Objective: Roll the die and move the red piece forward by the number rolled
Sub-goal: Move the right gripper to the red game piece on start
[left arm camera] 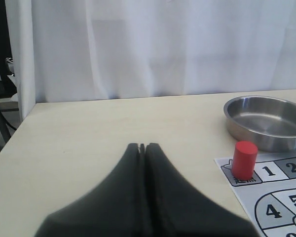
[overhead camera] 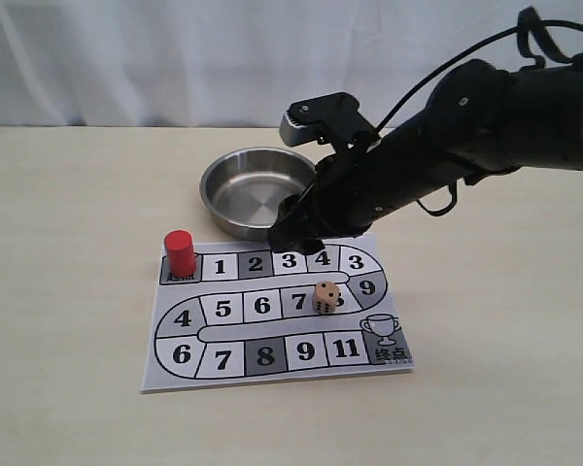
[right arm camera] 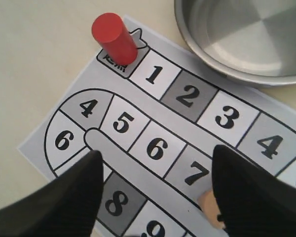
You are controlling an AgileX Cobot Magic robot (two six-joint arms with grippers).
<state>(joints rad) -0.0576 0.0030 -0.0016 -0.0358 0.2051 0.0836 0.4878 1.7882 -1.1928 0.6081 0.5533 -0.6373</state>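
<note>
Die (overhead camera: 325, 297) lies free on board (overhead camera: 223, 311) at sq 7/8 line, ~5 o'clock from released R gripper (overhead camera: 296, 233), red piece (overhead camera: 180, 252) on start sq at 8 o'clock, squares btwn bare.

A numbered paper game board (overhead camera: 262, 306) is seen spread directly beneath the right gripper (overhead camera: 296, 233); a steel bowl (overhead camera: 219, 189) is set just beside it on the pale table (overhead camera: 68, 291).
</note>
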